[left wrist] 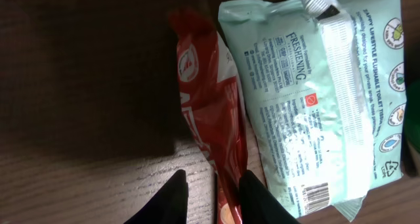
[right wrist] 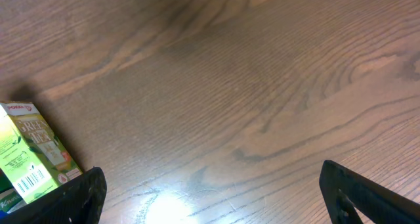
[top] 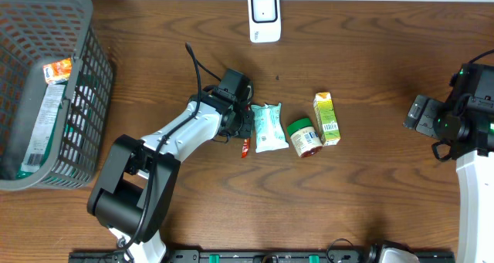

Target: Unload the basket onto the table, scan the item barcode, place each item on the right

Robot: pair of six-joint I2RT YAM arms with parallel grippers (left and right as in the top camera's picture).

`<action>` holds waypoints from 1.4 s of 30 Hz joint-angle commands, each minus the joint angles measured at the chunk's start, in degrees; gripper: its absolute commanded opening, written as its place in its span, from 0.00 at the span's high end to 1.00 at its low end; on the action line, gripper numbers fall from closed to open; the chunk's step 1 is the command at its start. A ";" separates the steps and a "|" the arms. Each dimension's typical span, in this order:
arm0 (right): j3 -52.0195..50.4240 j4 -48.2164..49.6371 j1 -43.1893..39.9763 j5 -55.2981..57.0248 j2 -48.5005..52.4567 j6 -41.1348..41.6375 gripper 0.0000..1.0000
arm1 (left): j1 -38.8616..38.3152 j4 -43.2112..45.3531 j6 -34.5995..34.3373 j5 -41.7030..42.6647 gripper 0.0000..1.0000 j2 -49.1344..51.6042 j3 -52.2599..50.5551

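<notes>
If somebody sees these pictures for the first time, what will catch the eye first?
The left gripper reaches to the middle of the table, its fingers straddling a red sachet beside a mint-green wipes pack. Right of these lie a green-lidded jar and a green tea carton; a grey basket stands far left, and the right gripper hangs open far right.

Overhead bright, sharp; left wrist dim; glare on table [right wrist: 164, 201].

Wooden table [top: 370, 78] with basket [top: 77, 101], scanner [top: 264, 16], sachet [top: 245, 146], wipes pack [top: 269, 128], jar [top: 304, 136], carton [top: 326, 118].
</notes>
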 commanded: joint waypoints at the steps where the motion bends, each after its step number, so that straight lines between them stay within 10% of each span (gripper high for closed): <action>1: 0.37 -0.09 -0.24 0.37 -0.31 -0.42 0.01 | -0.11 0.24 0.00 -0.98 0.71 0.76 -1.11; 23: 0.37 -0.09 -0.24 0.37 -0.31 -0.42 0.01 | -1.14 1.31 -0.20 -2.27 0.71 3.69 -1.20; 33: 0.37 -0.09 -0.24 0.37 -0.31 -0.42 0.01 | 0.24 0.83 -3.93 -2.05 0.93 -2.12 -0.20; 42: 0.37 -0.09 -0.24 0.37 -0.31 -0.42 0.01 | 5.07 0.92 -4.85 23.65 0.93 -2.51 -0.24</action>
